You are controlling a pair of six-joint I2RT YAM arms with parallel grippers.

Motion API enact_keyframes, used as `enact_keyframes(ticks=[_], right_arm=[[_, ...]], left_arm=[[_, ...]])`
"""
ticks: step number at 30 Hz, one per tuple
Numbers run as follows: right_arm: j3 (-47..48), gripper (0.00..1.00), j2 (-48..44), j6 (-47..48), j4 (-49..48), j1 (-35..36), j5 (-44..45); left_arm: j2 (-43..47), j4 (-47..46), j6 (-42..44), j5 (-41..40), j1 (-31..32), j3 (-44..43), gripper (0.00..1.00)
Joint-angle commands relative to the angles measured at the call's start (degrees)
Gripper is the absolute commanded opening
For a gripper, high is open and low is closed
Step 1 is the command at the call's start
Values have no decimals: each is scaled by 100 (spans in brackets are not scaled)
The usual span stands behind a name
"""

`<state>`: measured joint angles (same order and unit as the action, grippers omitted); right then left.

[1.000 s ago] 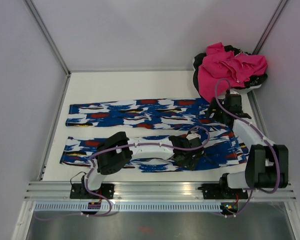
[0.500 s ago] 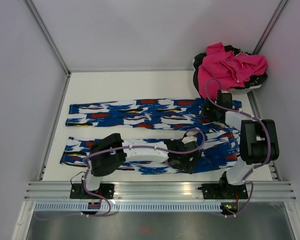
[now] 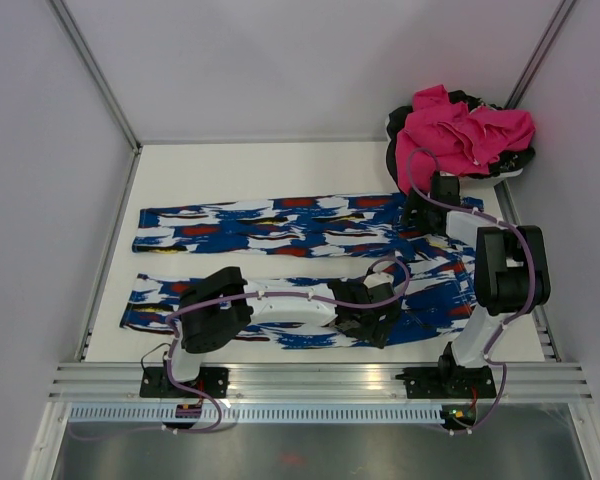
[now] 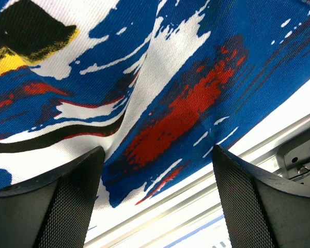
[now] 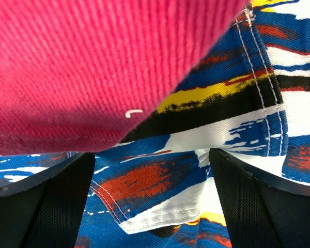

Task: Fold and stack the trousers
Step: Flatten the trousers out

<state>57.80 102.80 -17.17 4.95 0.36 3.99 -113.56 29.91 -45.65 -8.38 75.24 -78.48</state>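
Observation:
The trousers lie flat on the white table, both legs running left and the waist at the right. My left gripper is open, low over the near leg by its front edge. In the left wrist view its fingers straddle the blue and red fabric near the leg's front edge. My right gripper is open at the far side of the waist. In the right wrist view a folded corner of the trousers lies between its fingers.
A pink garment lies heaped on dark cloth at the back right corner, and its edge overhangs the trousers in the right wrist view. The metal front rail runs just past the near leg and shows in the left wrist view.
My right gripper has moved left and a little back along the waist toward the pink garment, its arm folding in. My left gripper has shifted slightly toward the front edge.

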Motion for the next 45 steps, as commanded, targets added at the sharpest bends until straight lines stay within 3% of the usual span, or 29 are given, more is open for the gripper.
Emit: enact_keyframes(ticks=[1,4,10,16,20,24,29,35,43,45], right_arm=[[161,98,179,144,-311,-62,52],[153,98,-14,82,-135,-36,-293],[-497,98,-1428,100,58,166,-373],[-577,98,-3202,65,813,157,399],[-805,98,-3986,-364,1192,9,1173],[-981,98,-4383,-858,1456,-527,1430],[-1384,97,-4541,-928,1151,-889,201],[-1869,68,-4243,-814,639,-862,-1443],[-2018,45,-4050,-718,604,323,-1339],[-2149,45,-3918,-735,499,604,-1243]], left_arm=[[-17,533,21,267,113,43,90],[53,586,152,223,113,-36,90],[483,718,495,-172,105,-483,92],[764,744,996,-665,-97,-1300,97],[1256,569,980,-796,-588,-1276,98],[1924,481,698,-587,-1826,-523,99],[3224,68,558,-199,-3564,850,100],[3849,-213,250,546,-5428,2273,100],[3473,-600,179,803,-6618,2908,100],[3332,-679,162,777,-6707,2908,99]])
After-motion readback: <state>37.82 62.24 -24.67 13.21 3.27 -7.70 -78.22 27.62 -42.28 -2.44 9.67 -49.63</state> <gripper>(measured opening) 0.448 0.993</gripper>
